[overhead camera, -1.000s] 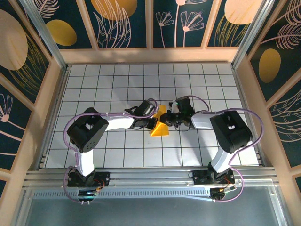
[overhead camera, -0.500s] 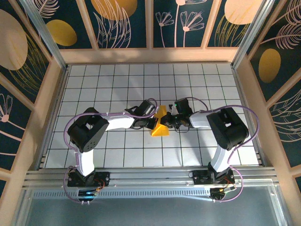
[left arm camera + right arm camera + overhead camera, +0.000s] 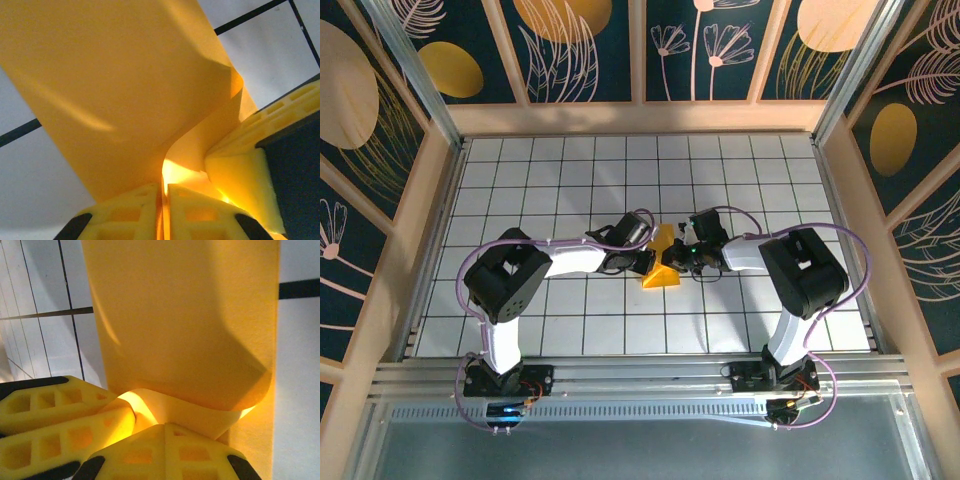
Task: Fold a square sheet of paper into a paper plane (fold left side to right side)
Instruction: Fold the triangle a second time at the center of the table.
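Wrists meet low at mid-table.
My left pincer [image 3: 648,262] reaches in from nine o'clock, my right pincer [image 3: 680,255] from three, each clamped narrowly on the square sheet of paper [image 3: 663,276].

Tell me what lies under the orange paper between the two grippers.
Around the square sheet of paper the white tiled table shows. Directly beneath, the paper itself covers everything, so I cannot tell more.

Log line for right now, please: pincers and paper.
left pincer: pinching orange-yellow paper | right pincer: pinching same paper | paper: curled up into both grips | place: middle of tiled table
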Available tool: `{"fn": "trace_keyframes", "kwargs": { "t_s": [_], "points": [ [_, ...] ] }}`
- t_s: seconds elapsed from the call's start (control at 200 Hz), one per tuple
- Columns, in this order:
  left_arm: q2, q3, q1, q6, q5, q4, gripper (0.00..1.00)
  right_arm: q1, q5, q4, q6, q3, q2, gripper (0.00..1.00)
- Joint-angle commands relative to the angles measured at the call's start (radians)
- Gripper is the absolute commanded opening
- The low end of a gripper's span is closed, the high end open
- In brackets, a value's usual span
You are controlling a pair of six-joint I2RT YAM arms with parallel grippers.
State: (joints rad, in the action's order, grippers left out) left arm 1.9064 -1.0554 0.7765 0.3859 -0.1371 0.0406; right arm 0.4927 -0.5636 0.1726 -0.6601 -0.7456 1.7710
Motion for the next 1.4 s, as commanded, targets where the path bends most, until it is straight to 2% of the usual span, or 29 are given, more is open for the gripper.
{"fn": "trace_keyframes", "kwargs": {
  "t_s": [0.0,0.16,0.31,0.485,0.601,0.721,1.011,1.391],
  "points": [
    [-0.039,0.007,-0.006,-0.007,0.077,0.066,0.18,0.006,0.056,-0.052,0.024,0.016,0.028,0.0],
    [-0.12,-0.006,-0.014,0.007,0.099,0.11,0.27,0.006,0.048,-0.029,0.015,0.028,0.027,0.0],
    [-0.187,0.002,-0.017,0.045,0.06,0.145,0.27,0.01,0.047,-0.024,0.011,0.028,0.018,0.0],
    [-0.284,0.074,-0.017,0.14,-0.107,0.104,0.17,0.012,0.046,-0.019,0.011,0.026,0.022,0.0],
    [-0.285,0.152,-0.016,0.245,-0.266,-0.003,0.11,0.016,0.045,-0.014,0.01,0.025,0.026,0.0],
    [-0.264,0.193,-0.015,0.325,-0.352,-0.086,0.09,0.017,0.044,-0.013,0.01,0.025,0.029,0.0],
    [-0.199,0.188,-0.014,0.331,-0.378,-0.109,0.08,0.02,0.044,-0.02,0.013,0.019,0.034,0.0],
    [-0.123,0.173,-0.014,0.318,-0.33,-0.104,0.06,0.023,0.044,-0.028,0.019,0.018,0.04,0.0]
  ]
}}
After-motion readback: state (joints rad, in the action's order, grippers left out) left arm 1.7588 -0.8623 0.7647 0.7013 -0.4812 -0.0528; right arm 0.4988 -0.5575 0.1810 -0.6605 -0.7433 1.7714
